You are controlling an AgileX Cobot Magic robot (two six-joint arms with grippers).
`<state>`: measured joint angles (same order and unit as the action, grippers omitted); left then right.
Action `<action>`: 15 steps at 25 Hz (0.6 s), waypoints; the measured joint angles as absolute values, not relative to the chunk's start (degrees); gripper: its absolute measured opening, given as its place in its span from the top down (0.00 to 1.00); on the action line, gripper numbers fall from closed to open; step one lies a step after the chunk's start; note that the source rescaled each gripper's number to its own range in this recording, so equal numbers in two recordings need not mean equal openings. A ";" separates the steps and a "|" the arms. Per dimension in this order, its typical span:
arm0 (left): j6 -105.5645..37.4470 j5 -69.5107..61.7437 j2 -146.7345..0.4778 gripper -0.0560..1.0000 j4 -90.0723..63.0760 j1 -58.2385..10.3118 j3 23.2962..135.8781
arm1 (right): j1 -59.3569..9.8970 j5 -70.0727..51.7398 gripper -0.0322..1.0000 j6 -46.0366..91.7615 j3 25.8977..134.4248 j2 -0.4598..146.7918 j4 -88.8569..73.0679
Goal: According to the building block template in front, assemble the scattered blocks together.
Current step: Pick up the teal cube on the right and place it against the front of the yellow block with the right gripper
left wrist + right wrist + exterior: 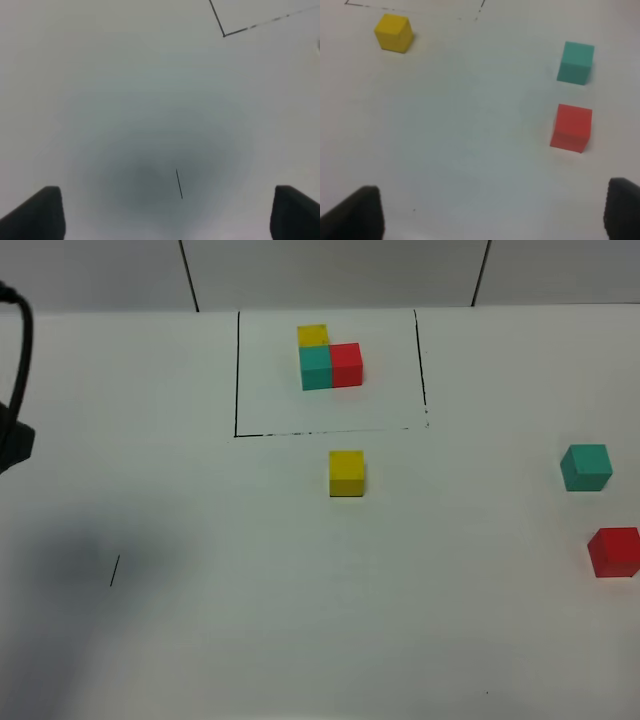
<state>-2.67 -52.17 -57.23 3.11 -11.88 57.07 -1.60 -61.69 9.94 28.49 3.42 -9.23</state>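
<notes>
Both my pincers stand spread and pinch nothing. My left pincer (165, 215) hangs over the white table (300, 640) at about 8 o'clock on the overhead view. Its dark fingertips (35, 215) are wide apart above a short black mark (179, 183) and a soft grey shadow (75, 555). My right pincer (489, 210) is just as wide. Its wrist view takes in all three loose cubes, with the red one closest to its fingertips.

The building block template (328, 362) sits at 12 o'clock. It is a yellow, a teal and a red cube joined in an L inside a black outline (237, 370), whose near line fades toward its 3 o'clock corner. The yellow cube (347, 473) lies just outside that near line, close to the dial's centre and not touching the line. The teal cube (586, 467) is at 3 o'clock. The red cube (614, 551) is at 4 o'clock, hard against the edge of the overhead picture; the two are near each other but apart.

A wide stretch of white tabletop runs between the yellow cube and that pair, and another spans 5 to 7 o'clock. The surface is plain, matte and flat. At 12 o'clock the table's far edge meets a pale wall (330, 270) with dark seams. A dark cable (18, 390) curves along the 9 o'clock edge.
</notes>
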 joint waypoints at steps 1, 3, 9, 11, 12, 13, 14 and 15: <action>-2.19 -52.17 -55.03 0.09 3.11 -11.88 56.16 | -1.60 -61.69 0.18 9.94 28.49 3.42 -9.23; -1.73 -52.12 -50.82 0.09 3.04 -11.88 54.02 | -1.60 -61.69 0.18 9.89 28.49 3.42 -9.23; -1.54 -52.23 -40.68 0.09 1.44 -11.88 49.94 | -3.09 -61.69 0.18 9.89 28.49 3.42 -9.23; -1.54 -52.40 -38.16 0.09 0.77 -11.88 48.26 | -3.51 -61.69 0.18 9.84 28.49 3.42 -9.23; -1.54 -52.49 -36.94 0.10 0.52 -11.88 47.53 | -3.67 -61.69 0.18 9.84 28.49 3.42 -9.23; -1.54 -52.61 -35.75 0.10 0.00 -11.88 46.59 | -3.75 -61.69 0.18 9.84 28.49 3.42 -9.23; -1.54 -52.60 -34.57 0.10 0.00 -11.88 45.63 | -3.75 -61.69 0.18 9.84 28.49 3.42 -9.23; -1.54 -52.68 -33.55 0.10 0.00 -11.88 44.77 | -3.75 -61.69 0.18 9.84 28.49 3.42 -9.23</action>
